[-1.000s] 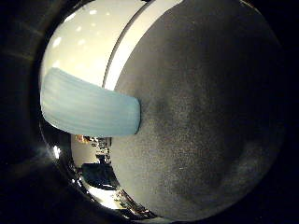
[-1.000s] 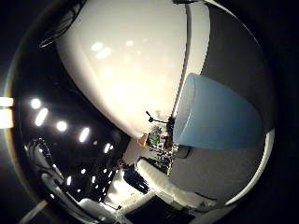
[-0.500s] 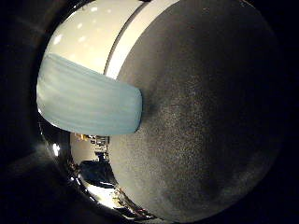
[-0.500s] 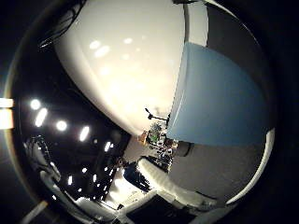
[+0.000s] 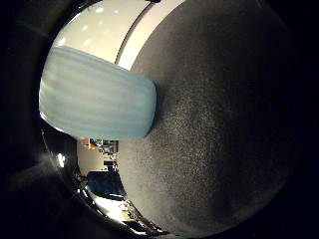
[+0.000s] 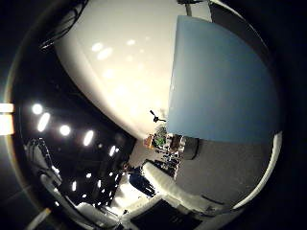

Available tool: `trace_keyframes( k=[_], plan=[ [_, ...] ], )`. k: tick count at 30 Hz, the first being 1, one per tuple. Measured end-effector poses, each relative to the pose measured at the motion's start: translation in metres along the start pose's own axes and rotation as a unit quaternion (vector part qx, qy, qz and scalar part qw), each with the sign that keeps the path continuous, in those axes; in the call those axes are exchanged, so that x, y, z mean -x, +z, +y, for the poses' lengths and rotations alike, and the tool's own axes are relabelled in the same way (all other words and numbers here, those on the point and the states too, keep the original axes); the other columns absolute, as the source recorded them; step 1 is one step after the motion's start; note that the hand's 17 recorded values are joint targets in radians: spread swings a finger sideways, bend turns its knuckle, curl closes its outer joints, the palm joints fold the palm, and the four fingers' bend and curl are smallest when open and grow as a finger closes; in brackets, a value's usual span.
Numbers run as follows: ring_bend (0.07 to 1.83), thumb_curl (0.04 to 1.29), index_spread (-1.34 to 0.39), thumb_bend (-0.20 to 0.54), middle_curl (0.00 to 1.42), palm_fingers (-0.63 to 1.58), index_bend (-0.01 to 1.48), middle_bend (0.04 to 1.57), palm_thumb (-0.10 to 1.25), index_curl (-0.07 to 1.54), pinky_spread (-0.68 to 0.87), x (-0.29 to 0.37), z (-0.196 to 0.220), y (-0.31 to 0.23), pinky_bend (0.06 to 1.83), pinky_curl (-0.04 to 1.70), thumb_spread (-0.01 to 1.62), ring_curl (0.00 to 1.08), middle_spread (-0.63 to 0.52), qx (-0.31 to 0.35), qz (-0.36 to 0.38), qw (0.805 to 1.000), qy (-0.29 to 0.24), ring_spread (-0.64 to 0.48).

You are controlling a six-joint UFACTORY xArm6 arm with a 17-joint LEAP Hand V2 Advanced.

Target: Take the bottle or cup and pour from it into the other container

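A pale blue ribbed cup (image 5: 95, 95) stands on a dark grey speckled mat (image 5: 219, 119) in the right little finger side palm view. It fills a good part of that view, so it is close to the palm. In the right thumb side palm view the same cup (image 6: 223, 81) is a large smooth pale blue shape that takes up much of the picture.
A white panel stands upright behind the grey mat, with a pale edge strip (image 5: 135, 40) between them. Beyond the panel is a dark room with ceiling lights (image 6: 62, 129) and some equipment (image 6: 165, 144) far off.
The cup has grown larger in each palm view over the last second. The palm has come closer to it.
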State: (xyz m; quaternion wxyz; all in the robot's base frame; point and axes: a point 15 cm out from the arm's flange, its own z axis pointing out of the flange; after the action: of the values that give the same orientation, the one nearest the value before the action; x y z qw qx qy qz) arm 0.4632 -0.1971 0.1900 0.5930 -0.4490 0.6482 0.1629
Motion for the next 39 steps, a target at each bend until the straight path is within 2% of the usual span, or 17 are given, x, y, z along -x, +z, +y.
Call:
trace_keyframes(
  k=[16,21,24,27,30,34,39],
  plan=[
    [0.46,0.30,-0.13,-0.025,0.35,0.15,0.15,0.29,0.49,0.25,0.44,0.012,0.001,0.028,0.57,0.28,0.93,0.27,0.10,0.014,-0.014,1.000,-0.004,0.17],
    [0.54,0.31,-0.14,-0.022,0.37,0.32,0.16,0.37,0.55,0.27,0.38,0.014,0.004,0.036,0.54,0.26,0.96,0.28,0.02,0.021,-0.017,1.000,-0.003,0.07],
    [0.63,0.31,-0.17,-0.022,0.41,0.44,0.17,0.46,0.57,0.28,0.27,0.012,0.005,0.037,0.52,0.24,0.97,0.30,-0.04,0.023,-0.018,1.000,0.003,0.00],
    [0.76,0.32,-0.20,-0.019,0.46,0.58,0.17,0.56,0.61,0.30,0.11,0.011,0.007,0.038,0.54,0.22,0.98,0.34,-0.11,0.025,-0.022,0.999,0.006,-0.09],
    [0.89,0.33,-0.26,-0.017,0.52,0.73,0.18,0.65,0.66,0.32,-0.12,0.010,0.008,0.039,0.68,0.23,0.99,0.39,-0.18,0.026,-0.025,0.999,0.010,-0.17],
    [0.98,0.35,-0.31,-0.014,0.58,0.89,0.20,0.70,0.72,0.36,-0.35,0.010,0.010,0.039,0.89,0.28,1.00,0.45,-0.24,0.028,-0.028,0.999,0.014,-0.22],
    [1.04,0.41,-0.40,-0.017,0.68,1.06,0.26,0.79,0.79,0.48,-0.47,0.016,0.015,0.042,1.01,0.35,0.98,0.51,-0.28,0.036,-0.047,0.998,0.031,-0.25]
  ],
)
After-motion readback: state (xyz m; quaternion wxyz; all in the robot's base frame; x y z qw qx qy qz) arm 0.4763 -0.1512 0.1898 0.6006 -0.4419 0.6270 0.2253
